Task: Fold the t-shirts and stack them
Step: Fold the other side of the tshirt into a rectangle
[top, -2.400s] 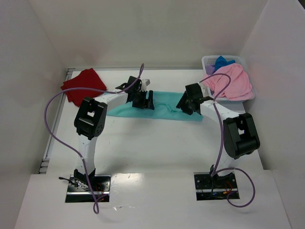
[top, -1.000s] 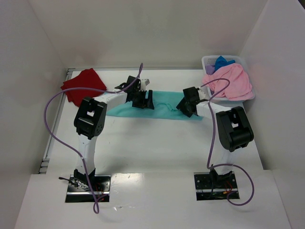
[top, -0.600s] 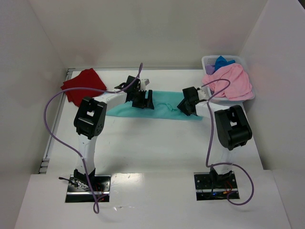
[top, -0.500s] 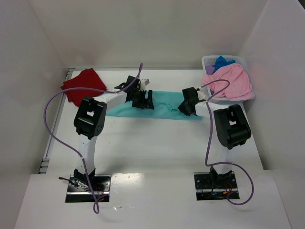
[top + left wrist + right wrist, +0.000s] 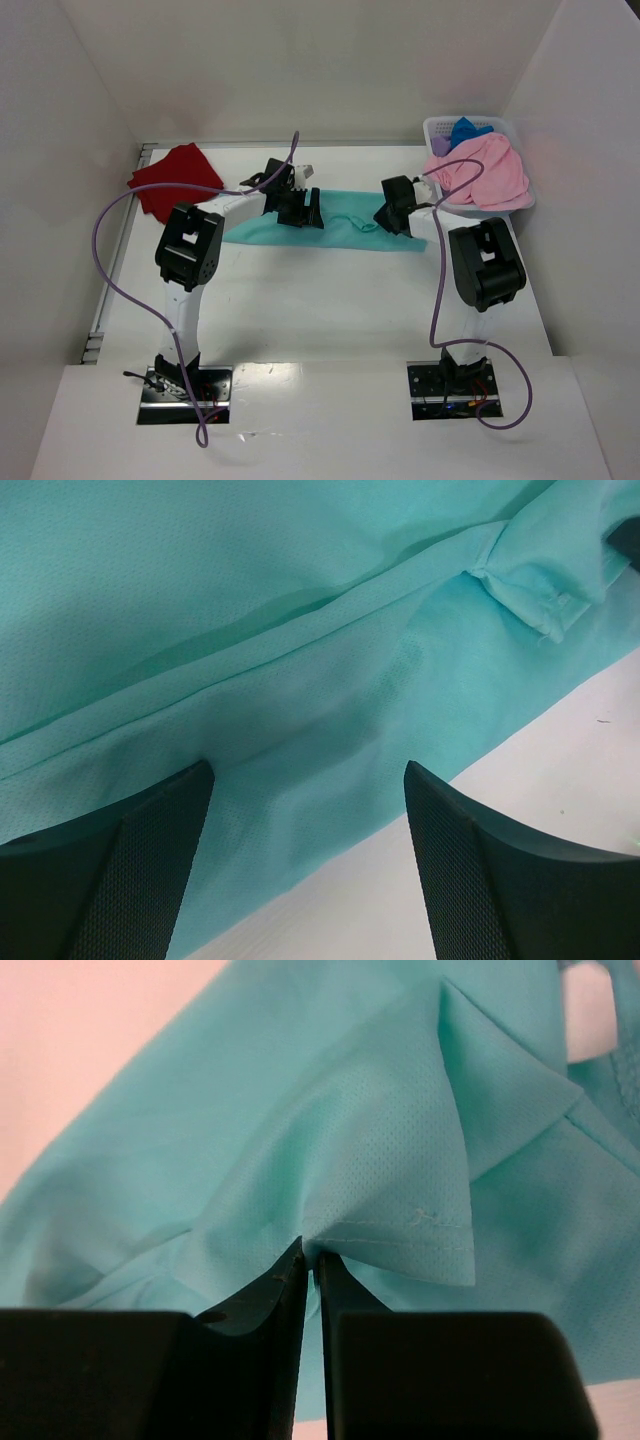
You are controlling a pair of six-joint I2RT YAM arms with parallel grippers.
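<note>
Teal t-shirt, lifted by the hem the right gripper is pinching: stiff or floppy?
Likely floppy: the teal t-shirt creases where the right gripper pinches it. Probably light, thin mesh knit; the rest should drape and drag.

**Five shirts, one in my grip**

The teal t-shirt (image 5: 350, 228) lies as a long flat band across the middle of the worktop (image 5: 330, 290), running left to right. My right claw (image 5: 310, 1252) pinches a stitched hem near its right end. The dark red t-shirt (image 5: 175, 178) lies folded at far left. The pink t-shirt (image 5: 485, 170) drapes over the basket (image 5: 432, 124) at far right, with the blue t-shirt (image 5: 468, 129) and purple t-shirt (image 5: 441, 145) bunched behind it.
</note>
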